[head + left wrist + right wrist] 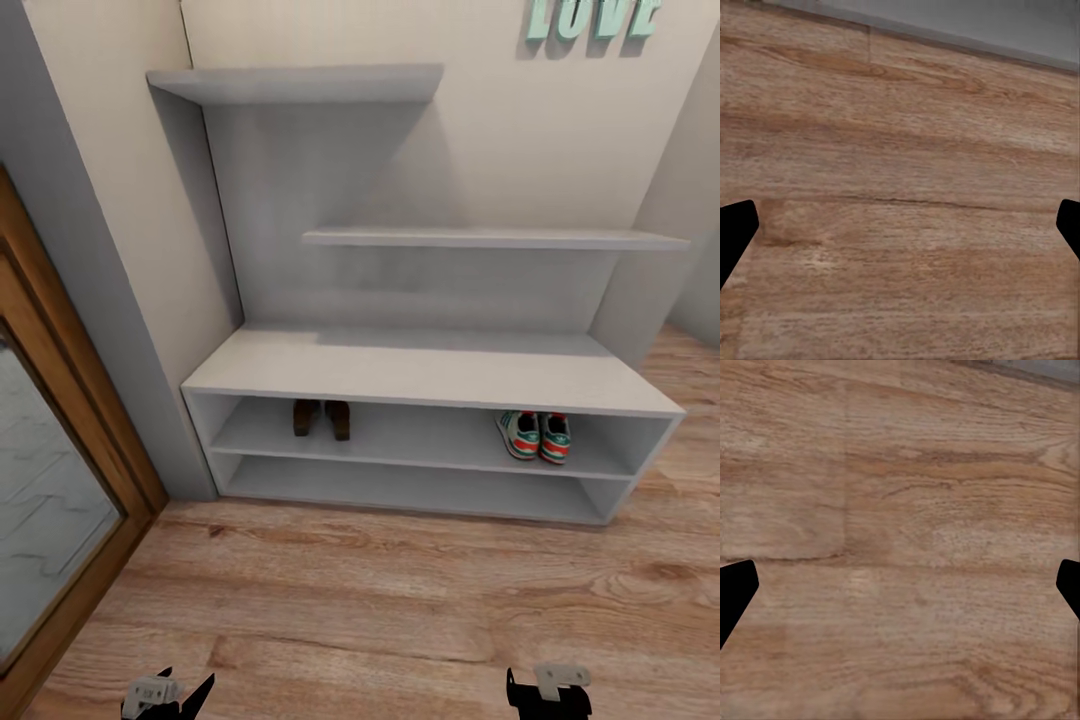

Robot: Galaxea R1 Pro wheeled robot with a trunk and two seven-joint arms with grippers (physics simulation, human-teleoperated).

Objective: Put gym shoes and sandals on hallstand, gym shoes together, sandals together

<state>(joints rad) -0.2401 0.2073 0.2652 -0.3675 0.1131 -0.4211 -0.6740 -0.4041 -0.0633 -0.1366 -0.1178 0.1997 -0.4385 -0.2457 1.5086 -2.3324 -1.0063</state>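
Observation:
The pale-grey hallstand (420, 365) stands against the wall ahead. On its upper shelf slot, the two brown sandals (321, 418) sit side by side at the left. The two gym shoes (536, 436), white with green stripes and red-orange patches, sit side by side at the right of the same slot. My left gripper (165, 693) and right gripper (548, 690) hang low at the bottom edge of the head view, over the corridor floor (380, 600). Both wrist views look down at bare planks between widely spread fingertips (735, 232) (735, 592); both grippers are open and hold nothing.
A wooden-framed mirror or door (50, 480) runs along the left wall. Teal letters (590, 18) hang on the wall above the stand. Two stepped upper shelves (480, 238) and the lower shelf slot (410, 488) hold nothing. Wood floor lies between me and the stand.

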